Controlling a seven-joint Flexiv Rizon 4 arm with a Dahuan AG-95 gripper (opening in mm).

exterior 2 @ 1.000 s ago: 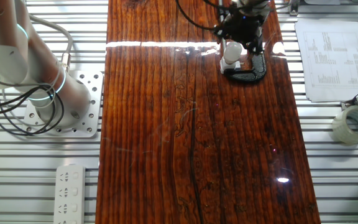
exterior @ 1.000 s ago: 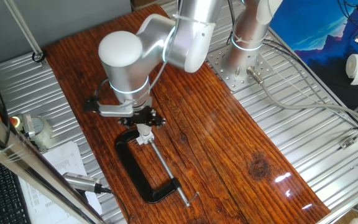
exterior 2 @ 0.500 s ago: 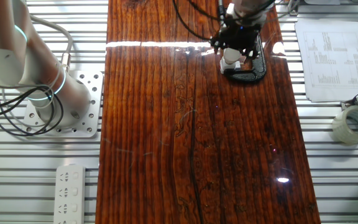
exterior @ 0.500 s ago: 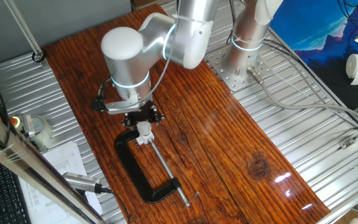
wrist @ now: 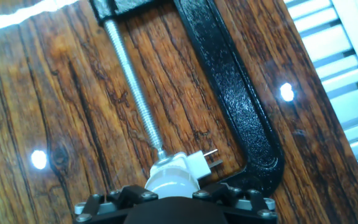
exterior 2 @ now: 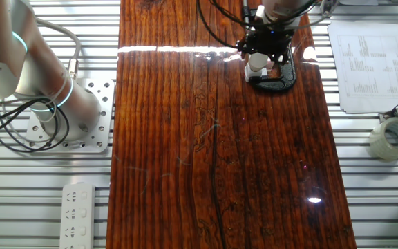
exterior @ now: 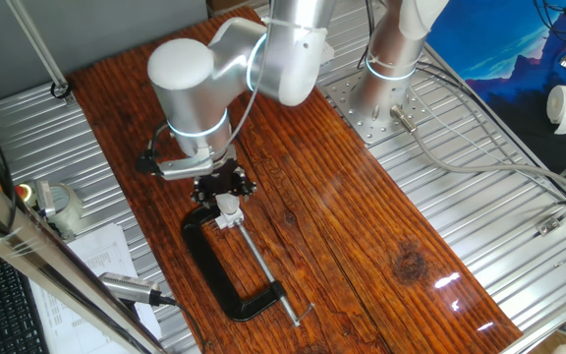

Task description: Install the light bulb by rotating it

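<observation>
The light bulb (exterior: 227,205) stands upright in the small white socket block (exterior: 226,221), which is held by the big black C-clamp (exterior: 214,270) on the wooden board. My gripper (exterior: 222,187) is straight above it, fingers closed round the pale head. In the other fixed view the bulb (exterior 2: 256,61) shows just below the gripper (exterior 2: 262,45), at the clamp's (exterior 2: 285,72) far end. In the hand view the bulb's head (wrist: 171,180) sits between the fingers of the gripper (wrist: 173,196). The socket (wrist: 199,163) and the clamp's screw tip are just beyond it.
The clamp's frame (wrist: 229,93) and threaded rod (wrist: 135,93) run along the board. A tape roll (exterior 2: 392,137) and papers (exterior 2: 365,66) lie off the board's right edge. The arm's base (exterior 2: 61,117) and a power strip (exterior 2: 78,214) are on the left.
The wrist and hand have turned over the bulb while staying above the socket. The bulb's head, more exposed a second ago, is now covered by the gripper.
</observation>
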